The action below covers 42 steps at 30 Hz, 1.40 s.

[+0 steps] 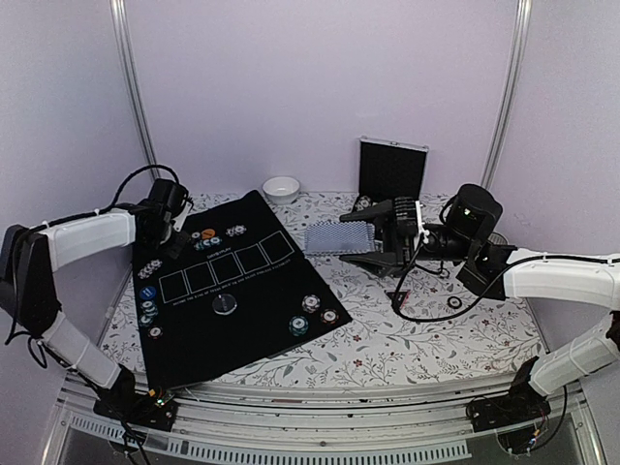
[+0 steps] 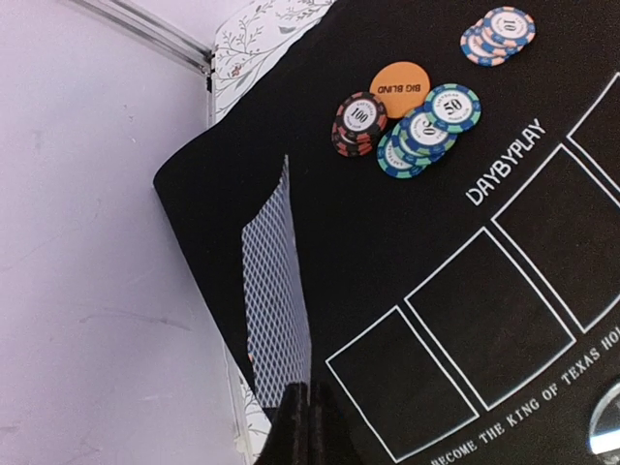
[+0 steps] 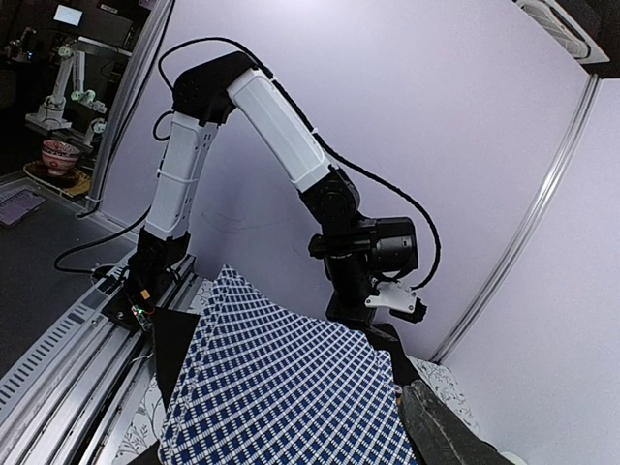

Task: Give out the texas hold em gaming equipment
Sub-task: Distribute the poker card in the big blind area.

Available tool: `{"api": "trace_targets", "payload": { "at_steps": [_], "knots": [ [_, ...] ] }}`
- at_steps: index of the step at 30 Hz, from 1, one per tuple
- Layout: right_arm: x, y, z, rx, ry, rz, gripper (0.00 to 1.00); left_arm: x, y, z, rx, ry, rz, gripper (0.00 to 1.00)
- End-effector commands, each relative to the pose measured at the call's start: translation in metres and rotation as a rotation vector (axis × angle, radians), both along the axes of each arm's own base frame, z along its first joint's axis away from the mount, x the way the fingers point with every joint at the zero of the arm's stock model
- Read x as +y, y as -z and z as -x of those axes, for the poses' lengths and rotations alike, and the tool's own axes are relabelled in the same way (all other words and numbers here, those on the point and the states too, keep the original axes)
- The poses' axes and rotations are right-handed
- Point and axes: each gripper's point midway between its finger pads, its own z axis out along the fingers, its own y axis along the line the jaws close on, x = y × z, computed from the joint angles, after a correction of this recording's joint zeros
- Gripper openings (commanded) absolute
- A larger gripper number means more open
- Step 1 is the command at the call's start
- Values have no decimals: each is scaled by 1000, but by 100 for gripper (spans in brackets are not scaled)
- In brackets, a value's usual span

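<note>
Orange "BIG BLIND" button (image 2: 399,89), "DAYBYPLAY" mat (image 2: 387,257)

A spread of cards (image 3: 291,387) is being held close before the lens, their blue-and-white checked backs turned toward it, and the lower middle is being filled by them. A dark finger (image 3: 446,436) is being pressed at their right edge. Beyond, the white-and-black left arm (image 3: 276,126) is being arched from the rail (image 3: 68,339) down behind the cards, against a lilac wall (image 3: 465,145).
</note>
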Motion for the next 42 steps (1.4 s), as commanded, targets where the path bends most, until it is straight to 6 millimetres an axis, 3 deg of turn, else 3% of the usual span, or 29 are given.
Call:
{"api": "trace_targets", "payload": {
  "at_steps": [1,9,14,16,23,32,38,42],
  "knots": [
    [-6,-12,4,-29,-10,-24,59,5,9,-37,-23,-29,25,0],
    [-9,-11,1,-15,-1,-23,59,38,39,-81,29,-128,-57,0],
    [-9,-11,0,-14,0,-23,59,40,55,-101,43,-104,-98,0],
    [-9,-11,-1,-15,3,-23,59,41,75,-105,86,-99,-116,0],
    [-11,-13,0,-19,4,-26,59,46,103,-113,134,-100,-117,0],
    [-12,-13,-1,-15,7,-27,59,38,114,-125,138,-66,-84,0],
    [-12,-13,-1,-14,4,-28,59,33,123,-118,168,-66,-48,0],
    [-12,-13,-1,-15,3,-27,59,28,124,-113,193,-71,-4,22]
  ]
}}
